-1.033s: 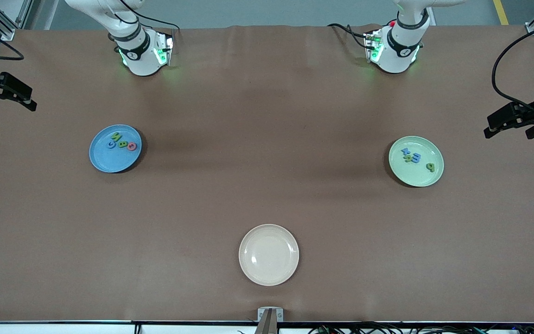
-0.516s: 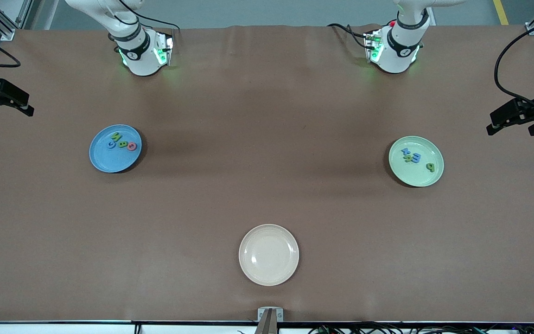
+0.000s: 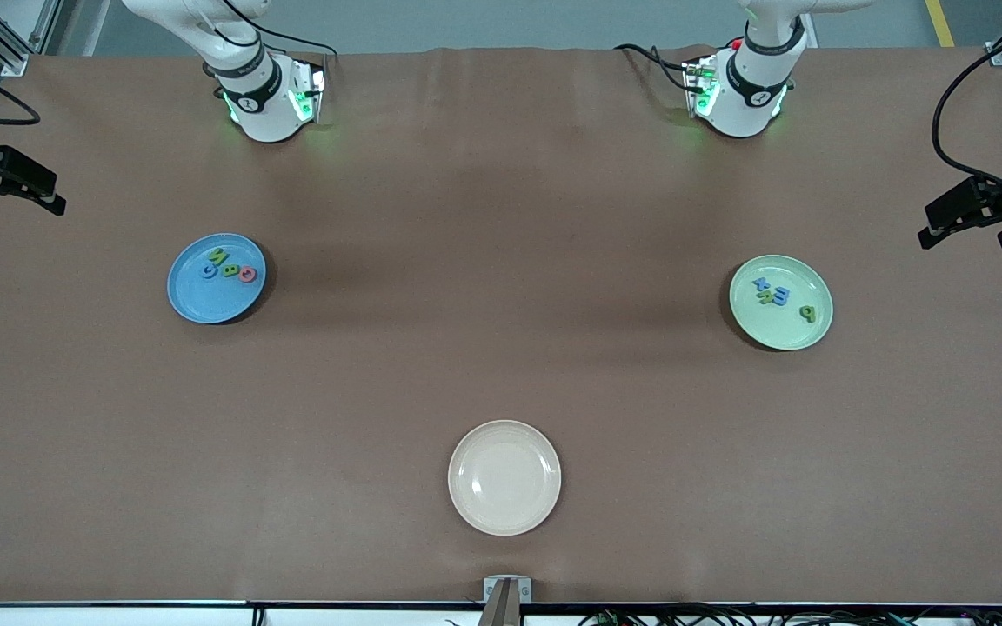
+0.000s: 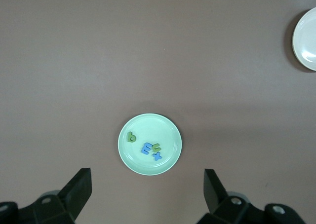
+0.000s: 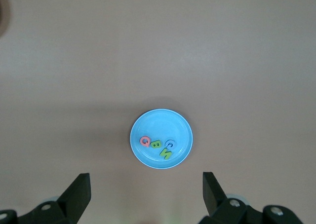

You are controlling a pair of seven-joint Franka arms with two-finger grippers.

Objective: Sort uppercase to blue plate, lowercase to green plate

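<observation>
Sorting looks done. Blue plate (image 3: 216, 278) sits mid-left of the front frame, toward the right arm's end of the desk (image 3: 501, 261). All four uppercase letters are in it, bunched in its upper half: green N (image 3: 218, 256), green B (image 3: 230, 270), pinkish-red G (image 3: 247, 275), blue C (image 3: 208, 271). Right wrist view shows the same plate at frame centre, letters in one cluster.

Green plate (image 3: 781, 302) sits mid-right of the front frame, toward the left arm's end. The lowercase letters are in it: blue x (image 3: 760, 283), green s (image 3: 764, 296) and blue m (image 3: 779, 296) close together in the plate's upper-left part, green q or b apart from them, lower right in the plate. Left wrist view confirms all four inside the rim.

Cream plate (image 3: 504, 477) at lower centre, nearest the front camera, well apart from both other plates.

Right hand (image 3: 10, 187) at the left edge of the front frame, up in the air over the desk edge, fingers spread wide, holding nothing. Left hand (image 3: 979, 222) at the right edge, also raised over the desk edge, fingers spread wide, holding nothing. No letters on the bare desk.
</observation>
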